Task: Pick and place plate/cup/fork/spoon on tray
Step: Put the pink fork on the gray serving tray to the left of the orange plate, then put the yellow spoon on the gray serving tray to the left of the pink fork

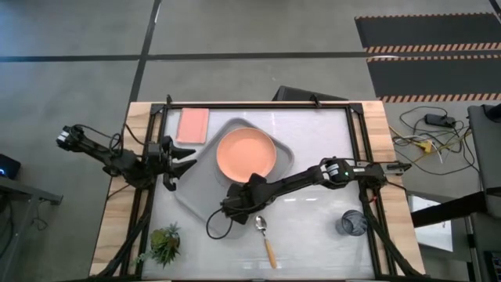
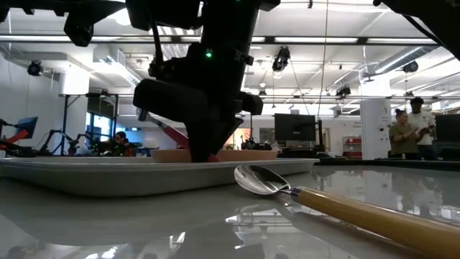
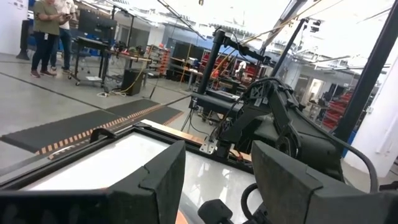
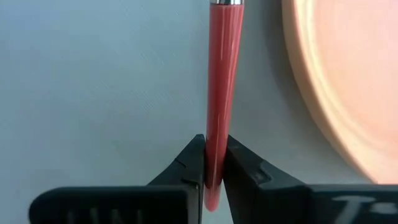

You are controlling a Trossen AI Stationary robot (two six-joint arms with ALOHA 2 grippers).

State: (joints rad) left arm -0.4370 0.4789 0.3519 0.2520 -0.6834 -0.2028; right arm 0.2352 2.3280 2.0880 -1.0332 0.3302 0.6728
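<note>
While the right gripper (image 4: 213,163) pinches the fork (image 4: 222,81) by its pink handle over the tray (image 1: 192,188), beside the plate (image 1: 246,153), placement is under way. Next: lower, release. Left gripper (image 3: 214,177): parked at the table's left edge, fingers apart, empty.

Grey concrete floor (image 1: 70,86) with dark seam lines across the upper frame. Black mats with orange hazard striping (image 1: 427,35) top right. Cables (image 1: 427,133) tangled at right edge. Low view: open workshop, white ceiling beams with strip lights (image 2: 345,39), monitors (image 2: 295,128) mid-right, two people (image 2: 410,129) standing far right.
</note>
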